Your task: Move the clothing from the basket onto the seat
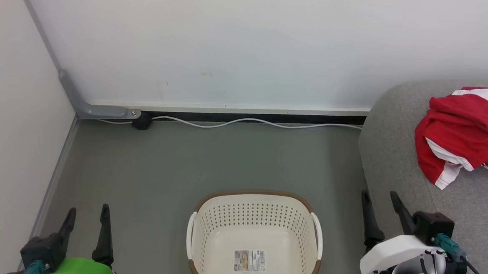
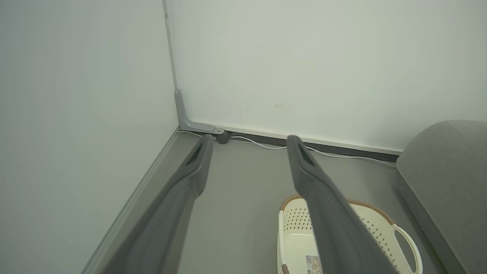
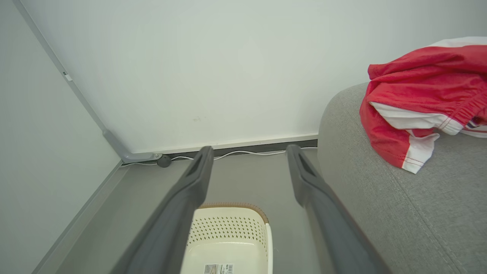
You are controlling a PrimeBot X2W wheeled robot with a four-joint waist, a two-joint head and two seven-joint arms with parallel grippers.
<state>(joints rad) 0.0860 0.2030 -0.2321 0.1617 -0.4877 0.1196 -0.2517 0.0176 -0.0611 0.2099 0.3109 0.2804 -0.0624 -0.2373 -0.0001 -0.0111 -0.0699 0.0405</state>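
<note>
Head view, reading left to right with the basket [image 1: 257, 193] as the marker: far to its left stands a side wall [image 1: 15, 121]. Just inside that wall hangs the left claw [image 1: 88, 209], its two dark fingers spread wide with nothing between them. Bare grey floor [image 1: 163, 166] runs from there to the basket and on behind it to the back wall [image 1: 232, 48], where a white cable [image 1: 249, 121] lies along the skirting. The basket holds nothing but a paper sticker [image 1: 249, 260] on its bottom.

Just right of the basket the right claw [image 1: 379, 195] hovers, likewise wide open and empty. Further right rises the grey seat [image 1: 394, 145]. On it, well apart from the basket, the red and white clothing [image 1: 461, 136] lies in a crumpled heap; whether that is one piece or two I cannot tell.

I judge the transfer as good as done, so the next move calls for no more picking, only for bringing the arms to rest.

For room, the left claw has the side wall close on its outer side and open floor toward the basket. The right claw sits between the basket's handle and the seat's rounded edge, so straight up looks the freest way. The heap lies back from that edge and seems unlikely to slide off.
</note>
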